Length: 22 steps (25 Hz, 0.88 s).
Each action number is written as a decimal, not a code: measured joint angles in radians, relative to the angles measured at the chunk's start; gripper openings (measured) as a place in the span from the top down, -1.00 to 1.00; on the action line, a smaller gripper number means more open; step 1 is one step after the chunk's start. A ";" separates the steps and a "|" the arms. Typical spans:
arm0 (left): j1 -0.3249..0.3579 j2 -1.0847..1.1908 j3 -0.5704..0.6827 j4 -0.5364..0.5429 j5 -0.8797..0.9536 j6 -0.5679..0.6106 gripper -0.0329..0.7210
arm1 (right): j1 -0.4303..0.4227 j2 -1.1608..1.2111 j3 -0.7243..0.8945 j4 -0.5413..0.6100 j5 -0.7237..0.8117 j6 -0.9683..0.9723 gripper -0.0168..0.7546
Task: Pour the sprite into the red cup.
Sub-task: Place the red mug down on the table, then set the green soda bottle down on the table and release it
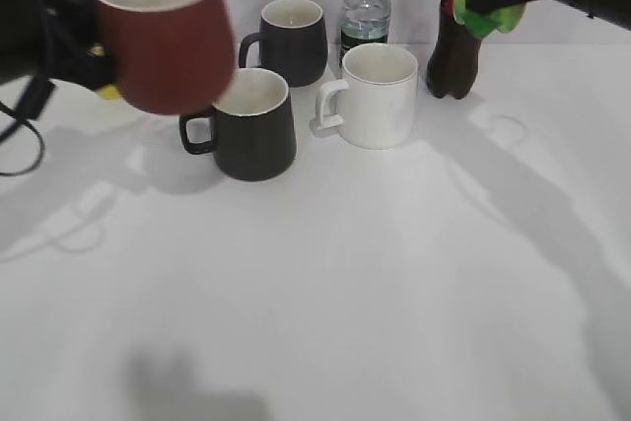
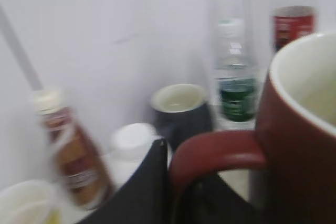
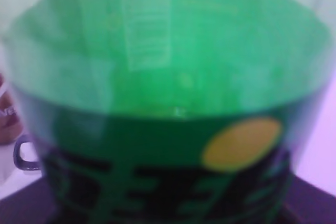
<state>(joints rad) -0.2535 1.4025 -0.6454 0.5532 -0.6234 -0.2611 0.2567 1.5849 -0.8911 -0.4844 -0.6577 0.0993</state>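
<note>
The red cup (image 1: 166,32) hangs in the air at the upper left, tilted, held by its handle in my left gripper (image 1: 94,56). In the left wrist view the cup (image 2: 302,145) fills the right side and my gripper (image 2: 173,182) is shut on its handle. The sprite (image 1: 490,15) shows only as a green patch under my right arm at the top right, raised off the table. In the right wrist view the green bottle (image 3: 168,103) fills the frame, with dark characters on its label. My right gripper's fingers show at both sides of it, in the bottom corners.
Two black mugs (image 1: 251,125) (image 1: 291,39), a white mug (image 1: 375,96), a clear water bottle (image 1: 366,7) and a dark cola bottle (image 1: 454,46) stand at the back of the white table (image 1: 345,293). A brown-labelled bottle (image 2: 71,145) and a white lid (image 2: 134,140) stand at the left.
</note>
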 joint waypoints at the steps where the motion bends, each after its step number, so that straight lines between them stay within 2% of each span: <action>1: 0.026 -0.003 0.000 0.000 0.003 0.000 0.78 | 0.000 0.003 0.000 0.034 -0.014 0.000 -0.15; 8: 0.157 -0.006 0.001 -0.005 0.061 0.000 0.78 | 0.000 0.063 0.001 0.204 -0.033 0.057 -0.15; 12: 0.217 -0.001 0.001 -0.018 0.076 0.000 0.78 | 0.000 0.068 0.002 0.255 0.020 0.121 -0.15; 16: 0.256 0.044 0.001 -0.027 0.073 0.000 0.78 | 0.000 0.068 0.012 0.277 0.119 0.112 -0.15; 22: 0.263 0.163 0.001 -0.086 0.018 0.070 0.78 | -0.001 0.068 0.096 0.308 0.134 0.023 -0.15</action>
<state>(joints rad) 0.0090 1.5653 -0.6443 0.4676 -0.6051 -0.1914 0.2556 1.6532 -0.7955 -0.1765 -0.5240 0.1225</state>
